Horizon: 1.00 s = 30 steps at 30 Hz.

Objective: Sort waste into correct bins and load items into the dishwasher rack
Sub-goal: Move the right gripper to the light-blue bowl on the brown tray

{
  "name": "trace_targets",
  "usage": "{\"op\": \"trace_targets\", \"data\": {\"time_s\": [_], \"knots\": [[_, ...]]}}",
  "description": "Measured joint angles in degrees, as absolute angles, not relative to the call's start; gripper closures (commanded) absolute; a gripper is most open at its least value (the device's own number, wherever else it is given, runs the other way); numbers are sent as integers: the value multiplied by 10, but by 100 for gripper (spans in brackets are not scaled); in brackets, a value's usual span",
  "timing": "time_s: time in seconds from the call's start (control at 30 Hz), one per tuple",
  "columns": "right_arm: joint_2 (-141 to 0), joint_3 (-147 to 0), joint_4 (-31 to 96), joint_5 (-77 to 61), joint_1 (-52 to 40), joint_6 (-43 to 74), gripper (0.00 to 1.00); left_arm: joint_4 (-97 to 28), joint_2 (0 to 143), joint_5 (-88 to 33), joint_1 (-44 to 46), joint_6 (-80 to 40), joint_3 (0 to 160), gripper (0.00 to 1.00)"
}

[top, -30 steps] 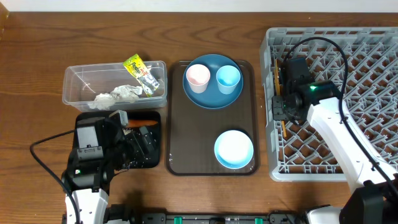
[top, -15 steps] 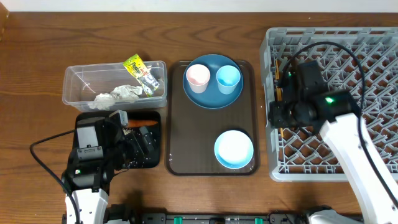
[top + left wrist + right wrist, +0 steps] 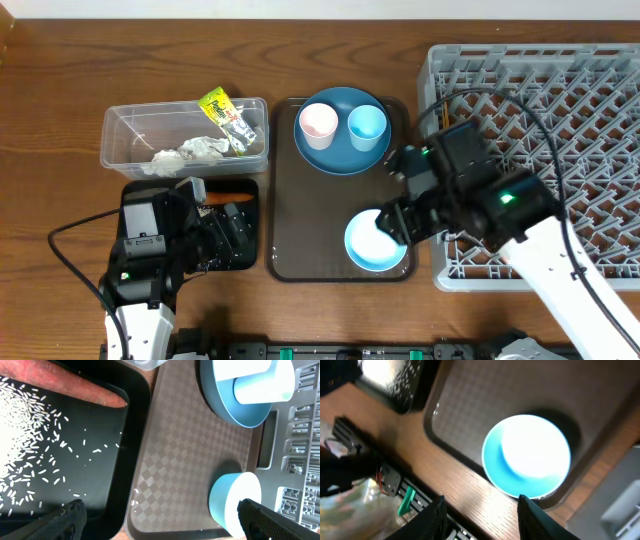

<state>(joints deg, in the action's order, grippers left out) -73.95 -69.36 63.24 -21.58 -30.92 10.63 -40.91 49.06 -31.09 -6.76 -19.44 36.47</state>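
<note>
The white bowl stands at the near end of the brown tray. My right gripper hovers open over the bowl's right rim, and in its wrist view the bowl lies just beyond the empty fingertips. A blue plate carries a pink cup and a light blue cup. The clear tub holds crumpled paper and a wrapper. My left gripper stands wide open over the black tray, where a carrot and rice lie.
The grey dishwasher rack fills the right side, and my right arm reaches out across its left wall. The brown tray's raised rim runs between the bowl and the table's front edge. Bare wood lies behind the tub.
My right arm has swung left from the rack's left edge to above the white bowl. The left arm has not moved.
</note>
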Motion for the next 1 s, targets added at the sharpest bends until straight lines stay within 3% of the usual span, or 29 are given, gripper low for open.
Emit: {"op": "trace_targets", "data": {"time_s": [0.53,0.77,0.87,1.0], "knots": [[-747,-653,564,-72,-447,225,60,-409,491,-311,-68,-194,365,2],[-750,-580,464,-12,-495,286,62,-409,491,-311,-68,-194,365,1],[-751,-538,415,1,-508,303,69,-409,491,-311,-68,-194,365,2],[-753,-488,348,17,-508,317,69,-409,491,-311,-68,-194,365,2]]}}
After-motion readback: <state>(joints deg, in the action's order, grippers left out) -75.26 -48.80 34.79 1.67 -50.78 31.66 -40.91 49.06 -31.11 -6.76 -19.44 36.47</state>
